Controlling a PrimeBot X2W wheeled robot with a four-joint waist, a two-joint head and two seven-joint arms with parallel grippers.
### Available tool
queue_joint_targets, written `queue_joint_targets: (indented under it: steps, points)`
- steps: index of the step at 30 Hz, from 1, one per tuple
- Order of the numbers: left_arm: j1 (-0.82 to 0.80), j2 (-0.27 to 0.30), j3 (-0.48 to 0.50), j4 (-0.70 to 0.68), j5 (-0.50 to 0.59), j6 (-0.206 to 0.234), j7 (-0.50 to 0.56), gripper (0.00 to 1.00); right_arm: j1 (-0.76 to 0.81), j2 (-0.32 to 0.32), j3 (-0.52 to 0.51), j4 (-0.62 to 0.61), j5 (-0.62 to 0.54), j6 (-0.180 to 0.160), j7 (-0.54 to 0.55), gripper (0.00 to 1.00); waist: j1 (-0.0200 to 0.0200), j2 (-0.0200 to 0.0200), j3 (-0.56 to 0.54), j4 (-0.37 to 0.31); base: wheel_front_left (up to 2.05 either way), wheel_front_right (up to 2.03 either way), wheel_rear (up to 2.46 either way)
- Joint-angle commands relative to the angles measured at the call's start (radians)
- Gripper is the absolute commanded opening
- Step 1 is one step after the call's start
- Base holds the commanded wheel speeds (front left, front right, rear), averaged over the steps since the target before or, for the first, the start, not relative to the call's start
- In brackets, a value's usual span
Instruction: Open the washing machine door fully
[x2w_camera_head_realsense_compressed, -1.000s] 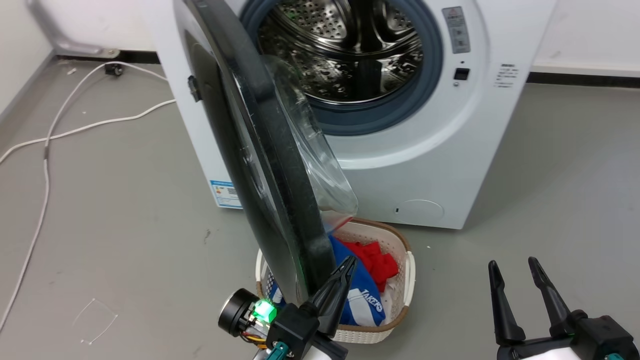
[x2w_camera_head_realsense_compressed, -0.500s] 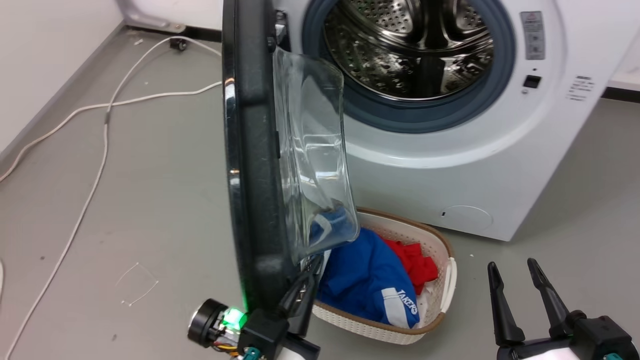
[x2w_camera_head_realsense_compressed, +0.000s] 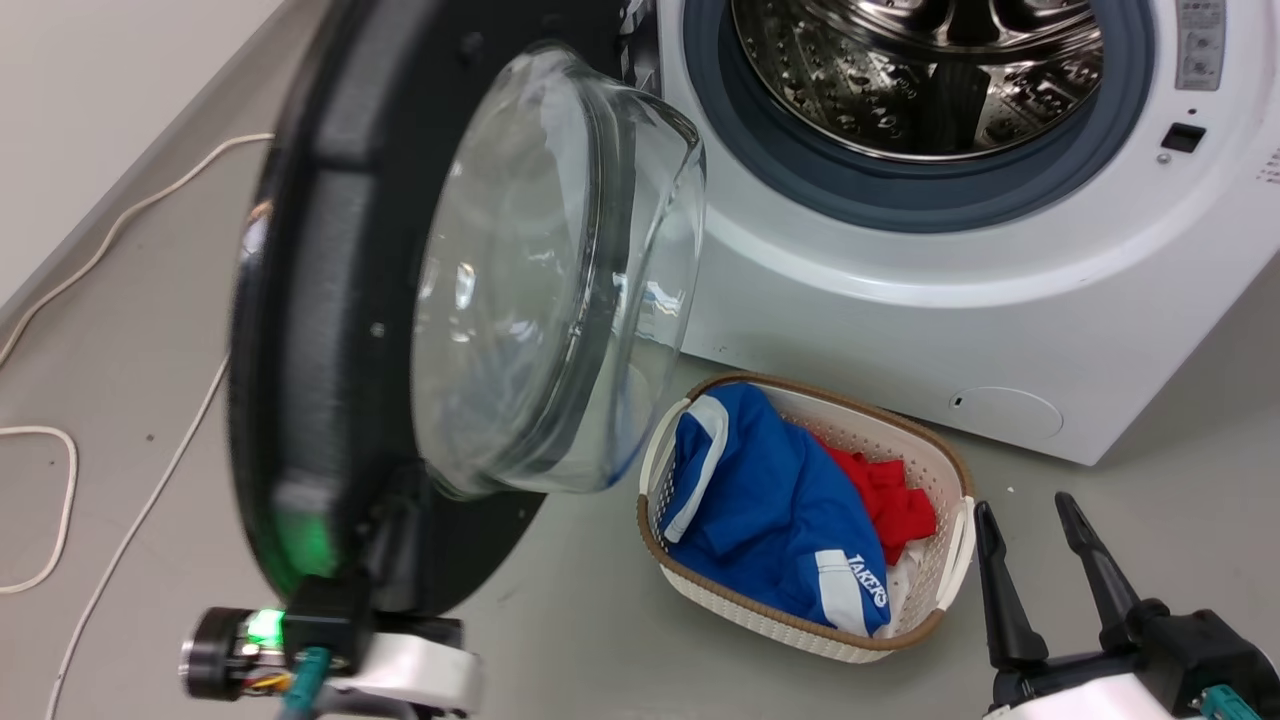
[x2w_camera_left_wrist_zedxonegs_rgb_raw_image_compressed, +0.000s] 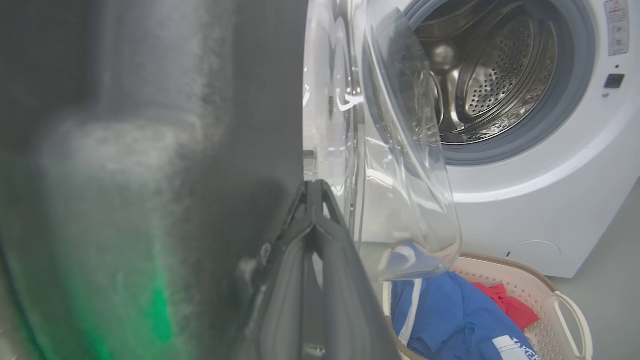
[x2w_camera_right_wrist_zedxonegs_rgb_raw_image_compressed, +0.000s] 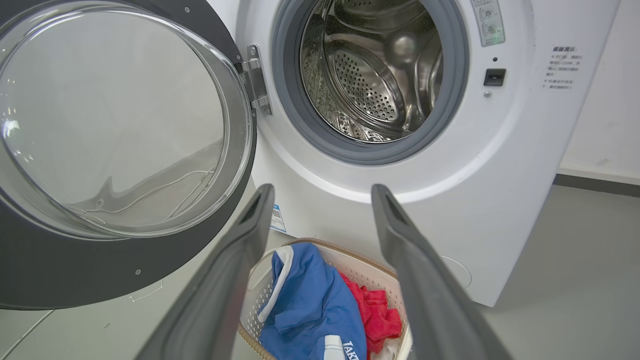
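Observation:
The washing machine (x2w_camera_head_realsense_compressed: 900, 300) is a white box with its steel drum (x2w_camera_head_realsense_compressed: 930, 70) exposed. The washing machine door (x2w_camera_head_realsense_compressed: 330, 330), a black disc with a clear glass bowl (x2w_camera_head_realsense_compressed: 540, 280), stands swung out to the left on its hinge (x2w_camera_right_wrist_zedxonegs_rgb_raw_image_compressed: 255, 75), its inner face towards me. My left gripper (x2w_camera_left_wrist_zedxonegs_rgb_raw_image_compressed: 312, 187) is shut, its fingers lying against the door's black inner rim near the lower edge; in the head view this gripper (x2w_camera_head_realsense_compressed: 395, 520) looks dark and blurred. My right gripper (x2w_camera_head_realsense_compressed: 1035, 525) hangs open at the lower right, apart from everything, its fingers (x2w_camera_right_wrist_zedxonegs_rgb_raw_image_compressed: 240, 250) framing the basket.
A white basket with a brown rim (x2w_camera_head_realsense_compressed: 700, 590) holds blue and red clothes on the grey floor just in front of the machine, under the door's swing. White cables (x2w_camera_head_realsense_compressed: 60, 500) trail over the floor at the left beside the wall.
The door has swung further open to the left, from edge-on to showing its inner face, and my left gripper went with it. The head camera has shifted. The right gripper has moved a little.

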Motion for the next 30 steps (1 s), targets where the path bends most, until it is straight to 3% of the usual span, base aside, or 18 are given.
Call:
queue_joint_targets:
  steps: [1, 16, 22, 30]
  points:
    - [-0.007, 0.011, 0.041, 0.004, -0.010, 0.013, 0.003, 0.00, -0.017, 0.002, 0.002, -0.002, -0.007, 0.000, -0.002, 1.00, -0.0001, 0.0000, 0.013, 0.006, 0.00, 0.00, 0.00]
    - [-0.143, 0.017, 0.370, 0.091, -0.070, 0.009, 0.003, 0.00, -0.082, -0.003, 0.010, -0.010, -0.066, 0.000, -0.002, 1.00, -0.0001, 0.0000, 0.127, -0.015, 0.00, 0.00, 0.00]
    - [-0.214, 0.034, 0.506, 0.142, -0.072, -0.021, 0.003, 0.00, -0.101, -0.015, 0.009, -0.016, -0.076, 0.000, -0.002, 1.00, -0.0001, 0.0000, 0.168, -0.037, 0.00, 0.00, 0.00]
    - [-0.297, 0.041, 0.600, 0.204, -0.041, -0.068, 0.003, 0.00, -0.130, -0.026, 0.004, -0.027, -0.080, 0.000, -0.002, 1.00, -0.0001, 0.0000, 0.210, -0.056, 0.00, 0.00, 0.00]
